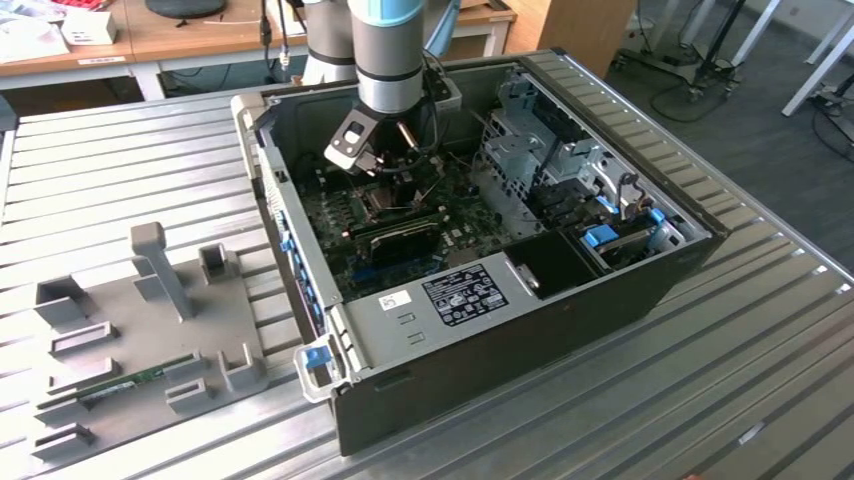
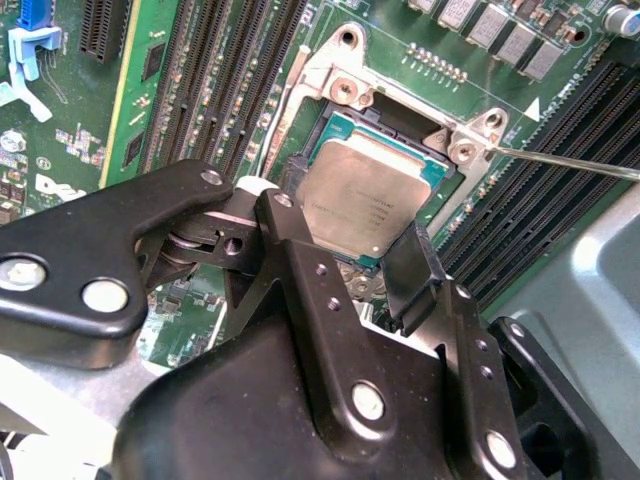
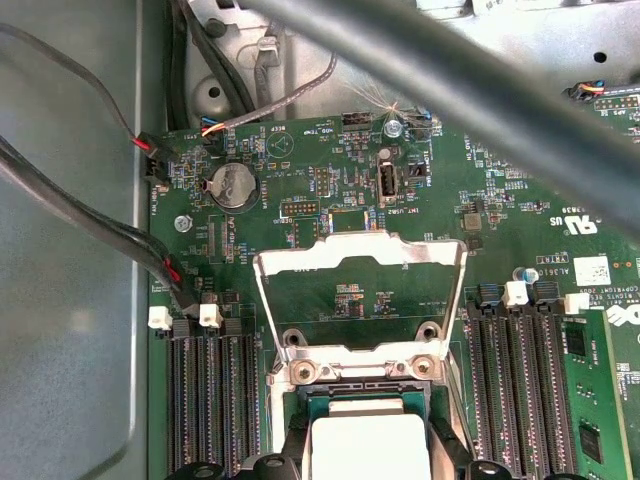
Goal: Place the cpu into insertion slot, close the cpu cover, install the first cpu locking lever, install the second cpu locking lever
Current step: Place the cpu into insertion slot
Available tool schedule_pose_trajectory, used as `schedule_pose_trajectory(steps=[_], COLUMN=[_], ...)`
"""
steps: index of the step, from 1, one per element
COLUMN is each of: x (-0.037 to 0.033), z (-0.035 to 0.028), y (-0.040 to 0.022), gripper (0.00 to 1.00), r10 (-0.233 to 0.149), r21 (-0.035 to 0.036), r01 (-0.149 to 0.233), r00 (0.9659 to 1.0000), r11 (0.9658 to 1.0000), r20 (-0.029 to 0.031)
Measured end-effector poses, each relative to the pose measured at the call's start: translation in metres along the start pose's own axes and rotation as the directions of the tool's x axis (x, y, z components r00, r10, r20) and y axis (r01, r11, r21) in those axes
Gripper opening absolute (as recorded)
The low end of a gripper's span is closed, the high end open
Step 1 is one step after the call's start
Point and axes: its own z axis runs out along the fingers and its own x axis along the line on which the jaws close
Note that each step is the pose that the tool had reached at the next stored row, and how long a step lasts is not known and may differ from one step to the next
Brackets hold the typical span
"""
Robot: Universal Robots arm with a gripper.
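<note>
Exterior view's left edge of the slatted metal worktop [image 1: 747, 330] carries a grey moulded fixture tray [image 1: 127, 340]. At the worktop's centre stands an open black computer case [image 1: 561, 300], with the black two-finger gripper [image 1: 380, 165] hanging inside it. In the second wrist view the gripper pinches the thin square grey-metal cpu [image 2: 370, 195] by two opposite edges. The cpu lies flat directly below it in the dark, silver-rimmed insertion slot [image 2: 335, 90], seated or nearly so. In the first wrist view the silvery cut-out cpu cover [image 3: 400, 248] stands raised just beyond the slot.
</note>
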Motion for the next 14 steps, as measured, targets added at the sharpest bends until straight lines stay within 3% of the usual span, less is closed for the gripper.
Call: schedule_pose_trajectory(steps=[14], x=[0.0], z=[0.0002], y=[0.0], gripper=[0.55], r10=[0.0], r21=[0.0], r01=[0.0], r00=[1.0], r11=[1.0], r20=[0.0])
